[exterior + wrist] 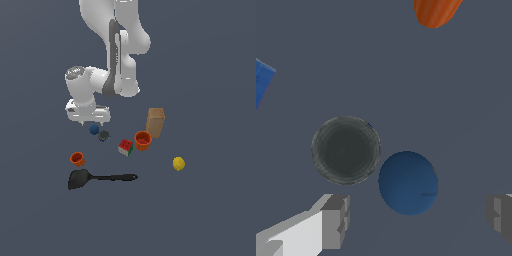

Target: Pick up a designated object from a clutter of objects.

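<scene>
The designated object, a small smooth dark blue ball (94, 130) (408, 183), lies on the floor at the clutter's back left in the exterior view. A dark grey ridged round thing (104, 135) (346, 150) sits right beside it. My gripper (92, 122) (416, 217) hovers just above the ball, open, with nothing between its fingers. In the wrist view the ball lies between the two grey fingertips (336, 221), slightly ahead of them. Neither finger touches it.
A colourful puzzle cube (125, 147), an orange cup (142, 140) and a tan box (155, 122) stand toward the exterior view's right. A smaller orange cup (77, 159) (435, 12), a black spatula (97, 178) and a yellow lemon (178, 163) lie nearer the front.
</scene>
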Available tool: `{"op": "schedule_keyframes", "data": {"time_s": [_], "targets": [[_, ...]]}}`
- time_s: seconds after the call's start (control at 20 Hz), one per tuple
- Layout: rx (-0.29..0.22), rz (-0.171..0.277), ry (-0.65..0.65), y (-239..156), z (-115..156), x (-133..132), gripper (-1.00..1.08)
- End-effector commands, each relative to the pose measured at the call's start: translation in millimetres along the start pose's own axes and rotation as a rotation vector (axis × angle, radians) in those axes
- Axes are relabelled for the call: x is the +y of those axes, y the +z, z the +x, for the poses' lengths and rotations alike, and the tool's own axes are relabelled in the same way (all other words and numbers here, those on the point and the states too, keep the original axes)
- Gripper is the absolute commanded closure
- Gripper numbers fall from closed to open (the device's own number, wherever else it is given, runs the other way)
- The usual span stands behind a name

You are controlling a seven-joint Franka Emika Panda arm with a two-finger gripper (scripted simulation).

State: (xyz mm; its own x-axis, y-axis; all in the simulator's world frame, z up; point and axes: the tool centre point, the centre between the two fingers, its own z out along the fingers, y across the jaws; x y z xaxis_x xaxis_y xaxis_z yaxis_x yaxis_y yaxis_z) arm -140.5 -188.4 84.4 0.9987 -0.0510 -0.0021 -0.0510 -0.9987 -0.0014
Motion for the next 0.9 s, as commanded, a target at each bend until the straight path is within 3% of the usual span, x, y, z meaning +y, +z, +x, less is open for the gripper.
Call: {"op": "schedule_keyframes", "data": {"time_s": [0.0, 0.4, 0.85], "targets": [[0.002, -0.001, 0.0, 3, -3, 2, -0.92], [0.001, -0.001, 0.001, 9, -4, 2, -0.92], [0.002, -0.002, 0.001, 42, -5, 2, -0.92]]}}
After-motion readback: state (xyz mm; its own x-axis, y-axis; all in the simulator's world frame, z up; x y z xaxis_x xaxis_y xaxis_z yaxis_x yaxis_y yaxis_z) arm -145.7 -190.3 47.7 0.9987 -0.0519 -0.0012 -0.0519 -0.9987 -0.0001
